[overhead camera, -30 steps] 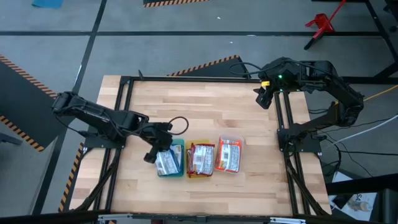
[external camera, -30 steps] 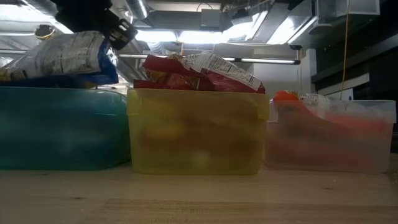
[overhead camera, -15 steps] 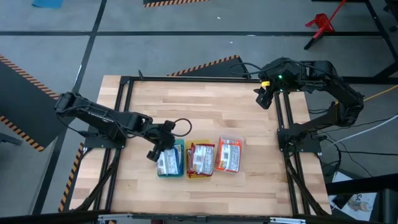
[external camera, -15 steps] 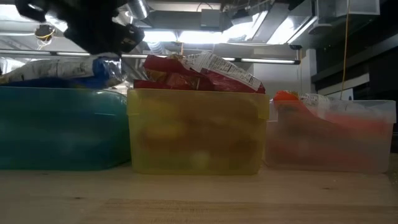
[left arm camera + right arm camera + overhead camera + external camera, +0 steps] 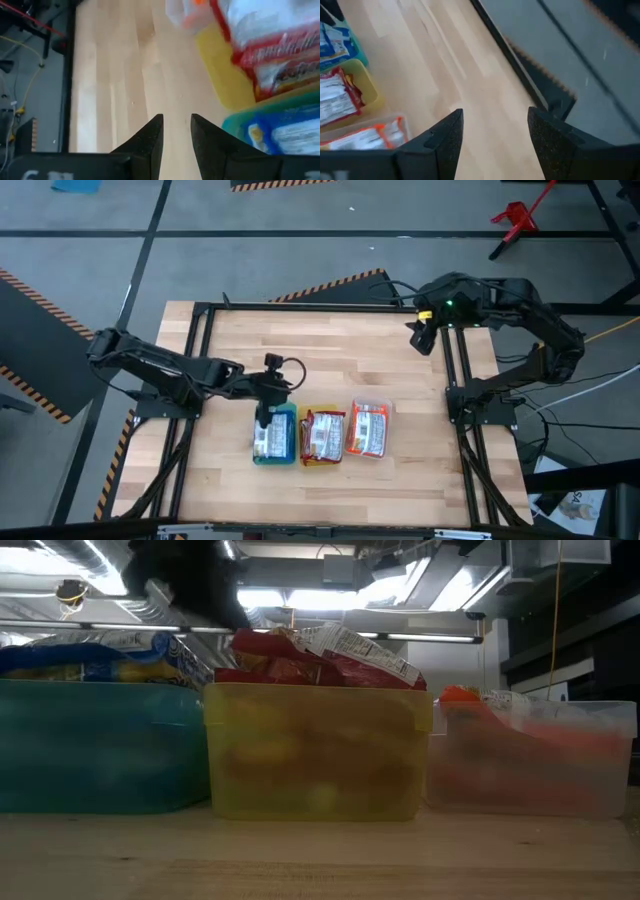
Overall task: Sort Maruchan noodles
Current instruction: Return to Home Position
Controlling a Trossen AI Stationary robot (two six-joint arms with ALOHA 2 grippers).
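Note:
Three trays stand in a row near the table's near edge. The teal tray (image 5: pixel 288 415) holds blue-and-white noodle packets (image 5: pixel 268 439); the top one lies flat over its rim (image 5: pixel 100 648). In the yellow tray (image 5: pixel 304 461) dark red packets (image 5: pixel 322 436) pile above the rim (image 5: pixel 320 648). Orange-and-white packets (image 5: pixel 368 430) fill the clear tray (image 5: pixel 540 765). My left gripper (image 5: pixel 272 392) hovers just beyond the teal tray's far side, open and empty (image 5: pixel 176 132). Open too, my right gripper (image 5: pixel 418 338) waits at the table's far right edge (image 5: pixel 495 125).
Bare wooden table (image 5: pixel 330 360) stretches from the trays to the far edge. A black metal frame (image 5: pixel 455 370) runs along the table's sides. The right arm's base stands at the right edge.
My left gripper held a blue-and-white packet tilted above the teal tray, then let it go. The packet has settled flat on the packets in that tray. The gripper has risen and drawn back toward the table's far edge, and it has turned.

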